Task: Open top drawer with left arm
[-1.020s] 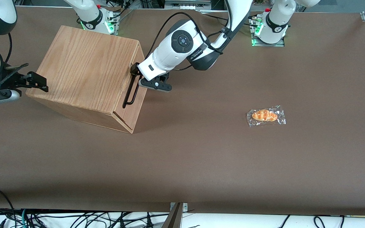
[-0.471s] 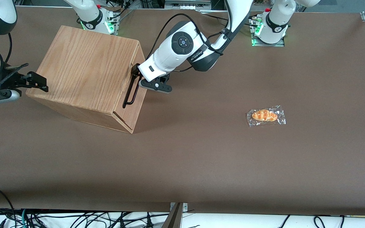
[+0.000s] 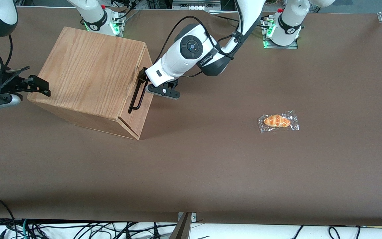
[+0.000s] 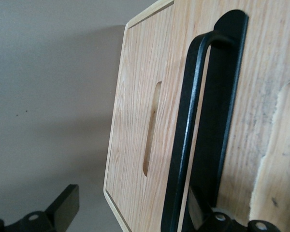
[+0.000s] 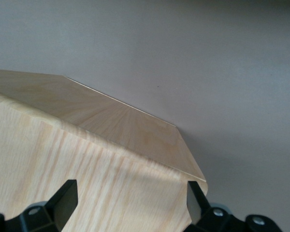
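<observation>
1. Top drawer [image 3: 143, 99] sits at the upper front of the oak box casing [image 3: 91, 79], its front panel facing the working arm's end of the surface [image 3: 211, 159], and it looks closed or very nearly so.
2. The end effector [image 3: 142, 77] of the left arm [image 3: 191, 49] is right at the end of the black bar handle [image 3: 137, 94] that lies farther from the front camera, touching or all but touching it.
3. End effector's fingers are spread, released: in the left wrist view one finger [image 4: 63, 205] hangs out over the bare surface while the other finger [image 4: 198, 212] is tucked against the drawer front between the bar [image 4: 183, 140] and the wood.
4. That wrist view also shows a vertical slot [image 4: 151, 128] cut in the panel beside the handle, which the front view does not reveal.
5. Only the front view shows a wrapped croissant [image 3: 278, 121] lying well apart from the end effector, toward the working arm's end.
6. Hard to make out: the white wrist housing covers most of the fingers from the front, and the drawer's inside is not visible anywhere.
</observation>
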Tool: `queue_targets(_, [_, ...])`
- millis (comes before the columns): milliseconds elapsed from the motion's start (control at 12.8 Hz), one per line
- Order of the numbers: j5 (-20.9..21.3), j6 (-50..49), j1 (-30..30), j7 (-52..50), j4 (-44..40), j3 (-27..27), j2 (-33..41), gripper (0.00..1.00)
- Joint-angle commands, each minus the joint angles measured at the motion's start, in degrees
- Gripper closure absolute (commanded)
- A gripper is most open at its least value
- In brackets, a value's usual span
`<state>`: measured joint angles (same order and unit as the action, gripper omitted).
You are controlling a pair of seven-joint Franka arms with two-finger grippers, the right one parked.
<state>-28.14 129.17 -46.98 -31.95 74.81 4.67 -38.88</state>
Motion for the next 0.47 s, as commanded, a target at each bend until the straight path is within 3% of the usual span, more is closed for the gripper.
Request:
queue_targets(0, [-0.5, -0.8, -0.1, 1.7, -1.1, -0.3, -0.8, 0.0])
queue_targets(392, [0.9, -1.2, 0.3, 2.9, -0.7, -0.4, -0.8, 0.0])
